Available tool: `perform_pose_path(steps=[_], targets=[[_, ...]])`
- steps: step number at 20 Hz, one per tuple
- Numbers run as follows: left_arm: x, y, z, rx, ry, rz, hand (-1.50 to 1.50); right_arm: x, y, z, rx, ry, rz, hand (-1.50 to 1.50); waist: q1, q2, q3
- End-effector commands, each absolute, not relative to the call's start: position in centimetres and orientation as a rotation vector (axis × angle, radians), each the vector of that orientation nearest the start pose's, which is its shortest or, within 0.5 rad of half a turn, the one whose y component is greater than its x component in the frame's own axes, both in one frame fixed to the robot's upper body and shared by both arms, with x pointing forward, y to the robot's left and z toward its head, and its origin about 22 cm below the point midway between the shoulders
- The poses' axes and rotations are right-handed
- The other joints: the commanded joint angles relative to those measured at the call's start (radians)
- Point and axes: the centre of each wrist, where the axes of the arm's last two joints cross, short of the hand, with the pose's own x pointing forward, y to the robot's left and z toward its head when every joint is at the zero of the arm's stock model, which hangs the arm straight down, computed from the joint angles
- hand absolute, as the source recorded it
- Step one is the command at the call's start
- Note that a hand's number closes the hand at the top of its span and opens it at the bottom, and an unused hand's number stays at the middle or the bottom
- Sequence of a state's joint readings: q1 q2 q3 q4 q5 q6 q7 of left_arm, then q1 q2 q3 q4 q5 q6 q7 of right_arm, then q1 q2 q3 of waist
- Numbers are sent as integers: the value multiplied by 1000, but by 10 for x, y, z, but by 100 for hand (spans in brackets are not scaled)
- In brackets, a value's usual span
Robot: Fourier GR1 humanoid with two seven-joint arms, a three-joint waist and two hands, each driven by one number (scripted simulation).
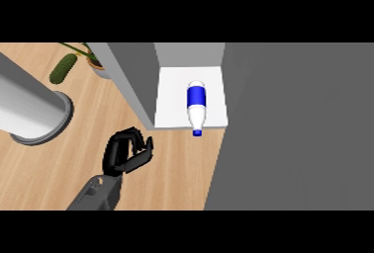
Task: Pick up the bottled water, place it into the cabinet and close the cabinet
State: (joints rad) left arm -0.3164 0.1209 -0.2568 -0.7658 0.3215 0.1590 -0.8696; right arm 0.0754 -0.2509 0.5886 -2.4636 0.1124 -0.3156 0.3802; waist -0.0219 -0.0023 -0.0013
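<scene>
A grey cylindrical container (29, 111) stands at the left on the wooden tabletop (175, 173); the left robot hand (128, 150) hovers with fingers curled, holding nothing; the bottled water (196, 106) lies on the white cabinet shelf (171, 99), cap outward; the grey cabinet door (300, 128) fills the right.

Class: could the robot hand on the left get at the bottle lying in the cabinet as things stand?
Probably yes. The left robot hand hovers over the counter just short of the cabinet floor, nothing lies between it and the bottle, and the bottle's cap end pokes past the front edge.
</scene>
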Motion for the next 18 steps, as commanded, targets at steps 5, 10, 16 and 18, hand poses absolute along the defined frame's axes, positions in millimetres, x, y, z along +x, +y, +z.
perform_pose_path(steps=[5,10,16,18], targets=[[299,151,-62,-266,-1871,-12,150,101,-170,181,187,-1960,211,-150,16,-3,1],[311,123,-28,-275,-1892,12,150,106,-176,173,180,-1991,202,-150,15,-1,2],[334,100,16,-274,-1869,26,150,91,-184,184,207,-1978,230,-150,5,-1,2],[334,87,9,-223,-1876,-1,150,102,-172,173,202,-1968,198,-150,5,2,1]])
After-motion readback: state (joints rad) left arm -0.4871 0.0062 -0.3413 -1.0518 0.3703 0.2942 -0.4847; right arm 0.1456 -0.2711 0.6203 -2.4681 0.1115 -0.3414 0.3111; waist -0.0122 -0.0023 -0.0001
